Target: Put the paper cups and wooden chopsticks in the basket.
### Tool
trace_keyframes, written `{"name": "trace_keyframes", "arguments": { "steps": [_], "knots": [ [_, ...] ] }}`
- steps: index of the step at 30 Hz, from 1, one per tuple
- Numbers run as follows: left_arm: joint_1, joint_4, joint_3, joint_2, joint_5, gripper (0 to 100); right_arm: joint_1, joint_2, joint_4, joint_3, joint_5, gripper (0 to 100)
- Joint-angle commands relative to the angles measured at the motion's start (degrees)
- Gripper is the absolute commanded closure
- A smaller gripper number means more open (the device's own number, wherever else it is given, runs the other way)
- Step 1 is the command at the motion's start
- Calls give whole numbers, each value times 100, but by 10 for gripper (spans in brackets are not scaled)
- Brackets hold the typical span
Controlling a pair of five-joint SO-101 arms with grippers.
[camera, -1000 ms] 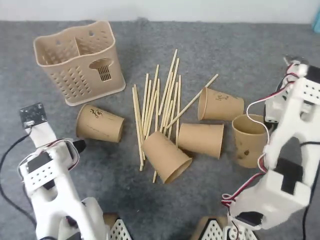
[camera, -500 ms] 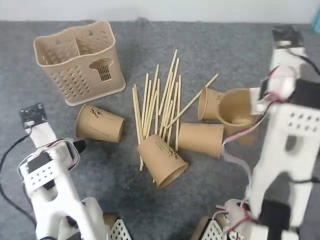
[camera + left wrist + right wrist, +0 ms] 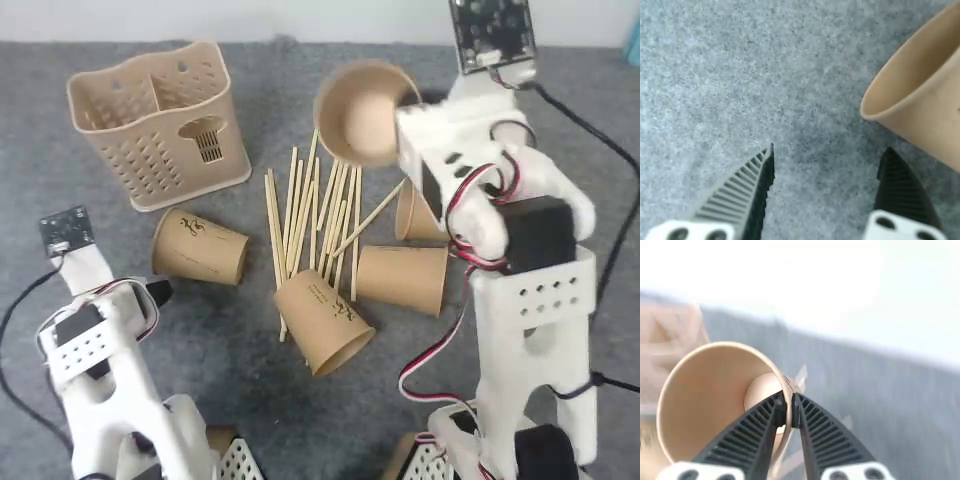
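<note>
Progress on the cups: the held cup (image 3: pixel 362 112) is up in the air, in the upper middle of the high view with its mouth turned toward the camera. Your right gripper (image 3: pixel 788 401) pinches its rim, one finger inside the wall and one outside.

A second ago that cup stood at the right end of the cup cluster. Half a second ago it was raised over the cluster of cups. It has now swung up and leftward, above the top ends of the chopsticks (image 3: pixel 315 215). The basket (image 3: pixel 190 165) stands in the upper left, apart from the cup, so you are mid-carry by my reading, with more leftward travel to go.

Your left gripper (image 3: pixel 827 155) has not moved. It sits at lower left with fingers spread, just beside the mouth of the left cup (image 3: pixel 198 246).

The front cup (image 3: pixel 325 320) has rolled a little since a second ago. The middle cup (image 3: pixel 403 280) and the far cup (image 3: pixel 410 215), which is partly behind the arm, lie where they were. None of the chopsticks has been picked up yet.
</note>
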Motion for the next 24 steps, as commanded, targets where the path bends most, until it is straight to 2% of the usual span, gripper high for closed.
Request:
{"name": "trace_keyframes", "arguments": {
  "steps": [1, 6, 12, 20, 24],
  "knots": [
    [44, -132, -13, -176, -114, 680, -347, -22, -910, -114, -88, 991],
    [44, -132, -13, -176, -114, 680, -866, 549, -1745, -404, -88, 991],
    [70, -220, -13, -176, -97, 680, -1464, 1930, -2360, -1459, -88, 991],
    [264, -281, 4, -176, -97, 680, -1763, 4462, -2360, -4114, -88, 991],
    [264, -281, 4, -176, -97, 680, -1842, 5499, -1991, -5327, -88, 991]
  ]
}}
